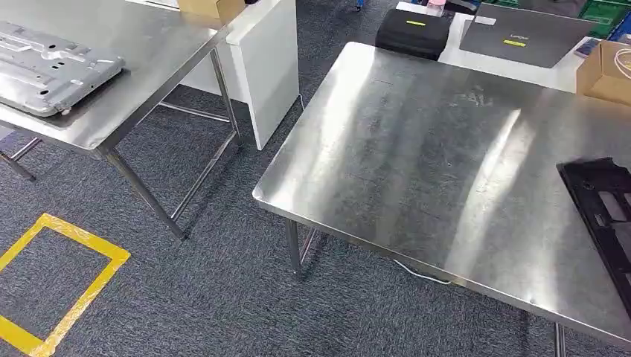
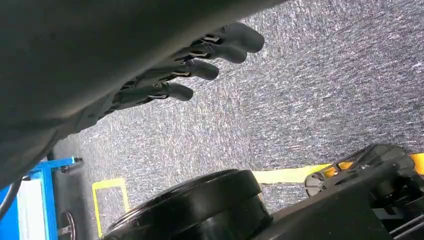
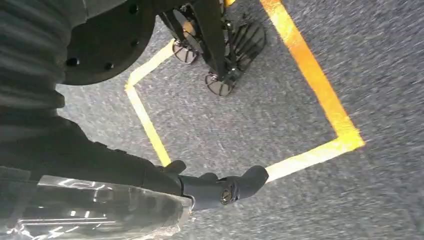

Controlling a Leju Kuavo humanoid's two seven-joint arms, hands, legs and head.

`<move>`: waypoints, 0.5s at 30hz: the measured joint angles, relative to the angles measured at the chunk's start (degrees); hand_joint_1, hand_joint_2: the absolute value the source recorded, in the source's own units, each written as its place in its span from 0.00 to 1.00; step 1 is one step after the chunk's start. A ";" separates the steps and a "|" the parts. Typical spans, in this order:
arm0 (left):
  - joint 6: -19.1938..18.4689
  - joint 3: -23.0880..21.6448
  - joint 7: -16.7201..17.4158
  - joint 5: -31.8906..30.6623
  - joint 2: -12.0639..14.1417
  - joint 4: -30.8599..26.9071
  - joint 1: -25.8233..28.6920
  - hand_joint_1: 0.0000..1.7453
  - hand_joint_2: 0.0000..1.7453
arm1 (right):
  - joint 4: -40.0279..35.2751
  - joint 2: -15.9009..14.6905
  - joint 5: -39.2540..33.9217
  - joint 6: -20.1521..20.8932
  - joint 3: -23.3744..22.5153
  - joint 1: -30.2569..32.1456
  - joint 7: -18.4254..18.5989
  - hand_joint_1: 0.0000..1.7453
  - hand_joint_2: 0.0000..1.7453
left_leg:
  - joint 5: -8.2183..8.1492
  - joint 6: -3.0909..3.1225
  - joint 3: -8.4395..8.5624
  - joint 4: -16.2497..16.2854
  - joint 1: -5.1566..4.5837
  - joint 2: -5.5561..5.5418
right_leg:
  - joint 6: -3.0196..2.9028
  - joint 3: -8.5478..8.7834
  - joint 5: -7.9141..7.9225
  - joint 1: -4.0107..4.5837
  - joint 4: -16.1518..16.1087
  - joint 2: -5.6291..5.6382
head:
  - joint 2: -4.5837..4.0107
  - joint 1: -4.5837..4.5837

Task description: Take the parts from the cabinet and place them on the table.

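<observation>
My right hand [image 3: 200,187] hangs over the grey carpet and holds nothing. Over the carpet, my left hand [image 2: 185,65] has its dark fingers [image 2: 235,42] stretched out and apart, with nothing in them. Ahead stands a steel table [image 1: 417,163]. A black plastic frame part [image 1: 606,208] lies at its right edge. A second steel table [image 1: 156,52] at the left carries a grey stamped metal part [image 1: 48,67].
Yellow tape squares mark the carpet [image 1: 56,279] [image 3: 320,95]. Behind the near table, a white desk [image 1: 521,71] holds a black case [image 1: 413,31], a grey laptop [image 1: 524,33] and a cardboard box [image 1: 606,71]. A white panel [image 1: 271,67] stands between the tables. A blue frame [image 2: 47,200] is nearby.
</observation>
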 joint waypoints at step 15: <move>-2.49 -0.15 -1.12 -0.37 -0.02 0.00 0.08 0.00 0.00 | 0.00 -1.31 -0.79 5.25 1.18 0.21 -6.82 0.00 0.00 | 0.00 0.00 0.00 0.00 0.00 0.00 | 0.00 0.01 0.00 0.00 0.00 0.00 | 0.00 0.00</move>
